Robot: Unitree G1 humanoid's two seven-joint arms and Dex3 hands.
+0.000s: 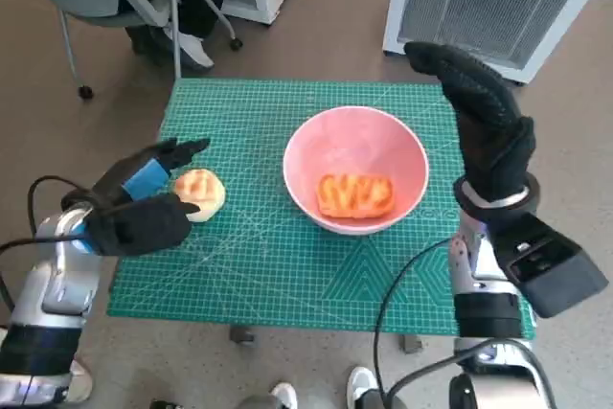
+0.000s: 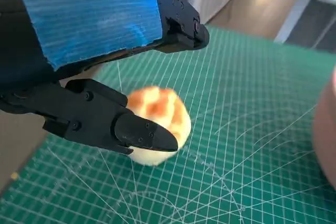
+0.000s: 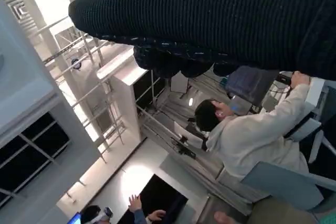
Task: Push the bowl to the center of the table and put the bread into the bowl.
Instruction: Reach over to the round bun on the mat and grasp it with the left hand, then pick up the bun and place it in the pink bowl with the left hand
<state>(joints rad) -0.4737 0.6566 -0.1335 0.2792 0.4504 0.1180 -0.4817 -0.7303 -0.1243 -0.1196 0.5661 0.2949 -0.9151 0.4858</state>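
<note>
The round bread roll [image 1: 198, 193] sits on the green mat [image 1: 287, 275] right between the left hand's [image 1: 134, 206] spread fingers, one black finger [image 2: 139, 132] across its front, the taped back above it; whether anything touches it, hard to tell. Beyond the fingertips, toward the right hand, stands the pink bowl [image 1: 326, 146] with an orange bread [image 1: 355, 194] already in it, bare mat between. The mat's edge runs close behind the left hand. The right hand [image 1: 484, 122] is raised upright beside the bowl, fingers extended, holding nothing

No readable text, label, brand, number or sign on anything in these views.
</note>
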